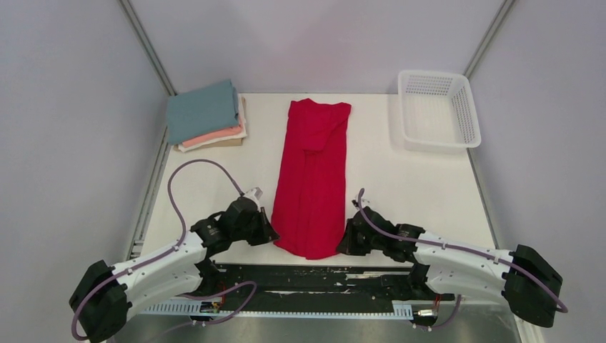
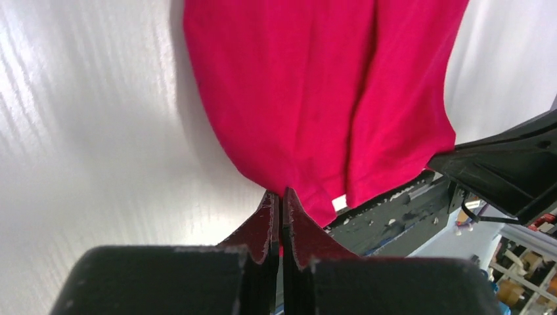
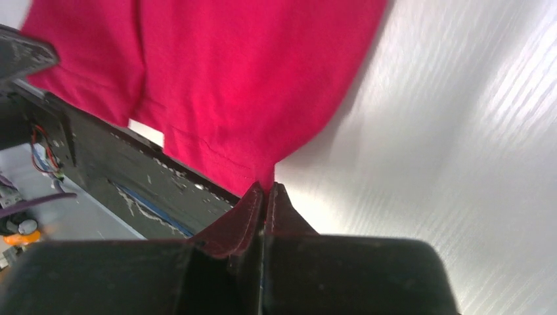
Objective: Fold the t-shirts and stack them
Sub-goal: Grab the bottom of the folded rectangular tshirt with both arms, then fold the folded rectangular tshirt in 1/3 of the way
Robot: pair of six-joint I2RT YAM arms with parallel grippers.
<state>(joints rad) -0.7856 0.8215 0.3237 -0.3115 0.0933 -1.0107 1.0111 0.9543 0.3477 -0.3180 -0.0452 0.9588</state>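
Note:
A crimson-red t-shirt lies folded lengthwise into a long strip down the middle of the table, hem at the near edge. My left gripper is shut on its near-left hem corner. My right gripper is shut on its near-right hem corner. Both jaws are pressed together with red cloth pinched at their tips. A stack of folded shirts stands at the back left: teal-blue on top, salmon-pink under it, cream below.
A white plastic mesh basket stands at the back right. A dark rail runs along the table's near edge, just below the shirt's hem. Grey walls close in on both sides.

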